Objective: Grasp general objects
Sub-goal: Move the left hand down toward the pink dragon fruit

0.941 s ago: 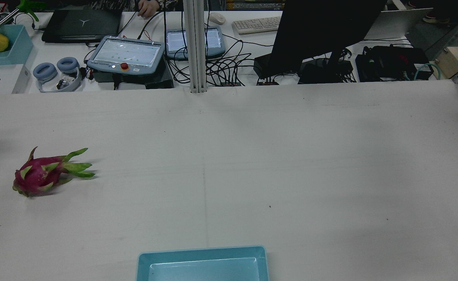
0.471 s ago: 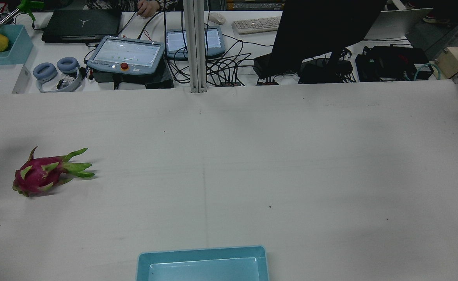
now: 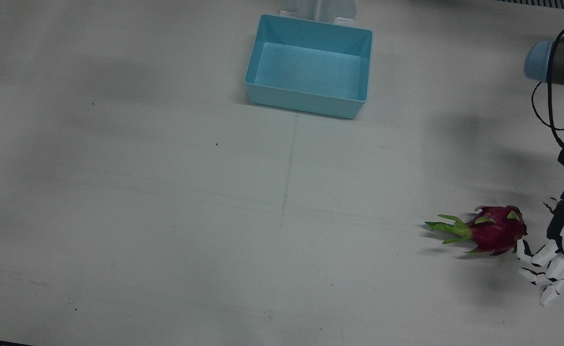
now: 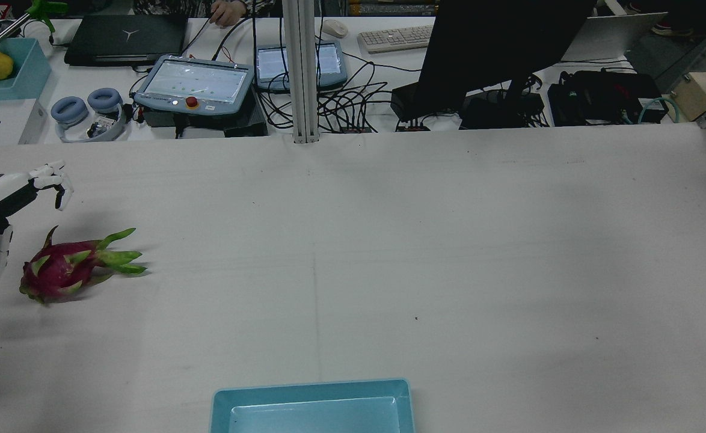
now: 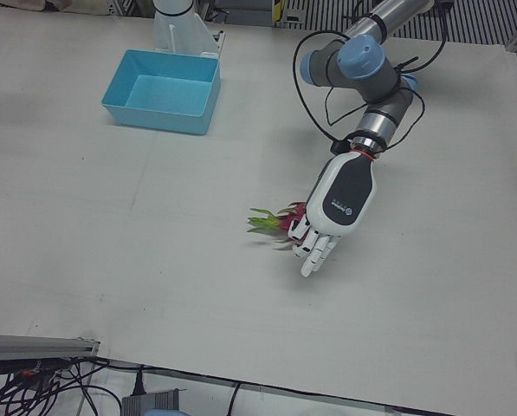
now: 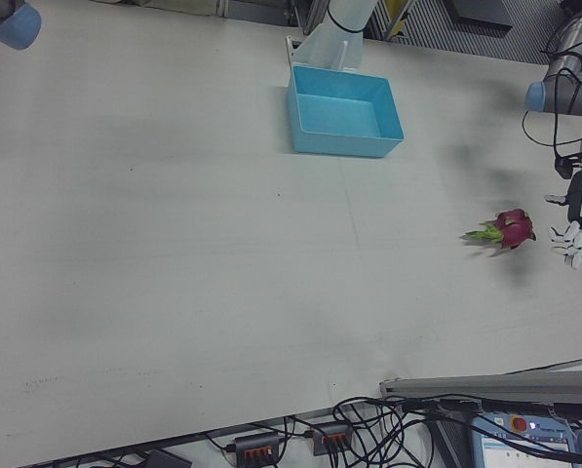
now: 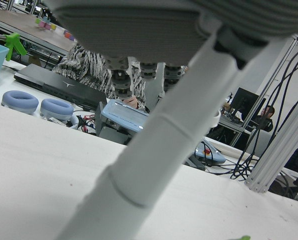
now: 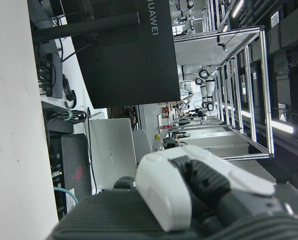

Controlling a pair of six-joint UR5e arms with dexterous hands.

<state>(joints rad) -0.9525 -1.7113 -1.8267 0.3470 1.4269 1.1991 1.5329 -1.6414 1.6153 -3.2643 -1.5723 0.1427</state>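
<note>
Left hand (image 3: pixel 558 250) | fingers (image 3: pixel 548 269) spread, empty | beside dragon fruit (image 3: pixel 496 229)

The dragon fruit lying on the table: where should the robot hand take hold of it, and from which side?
Probably the plump magenta body of the dragon fruit, from above: it lies on its side, and the thin green leaves at one end look too flimsy to hold. The left robot hand, fingers spread, hovers beside the rounded end.

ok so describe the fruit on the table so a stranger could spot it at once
On the wide white table, look to the robot's left side, far from the light blue plastic bin. Beside the open white left hand lies a magenta dragon fruit, the only fruit there, with green leafy tips.
</note>
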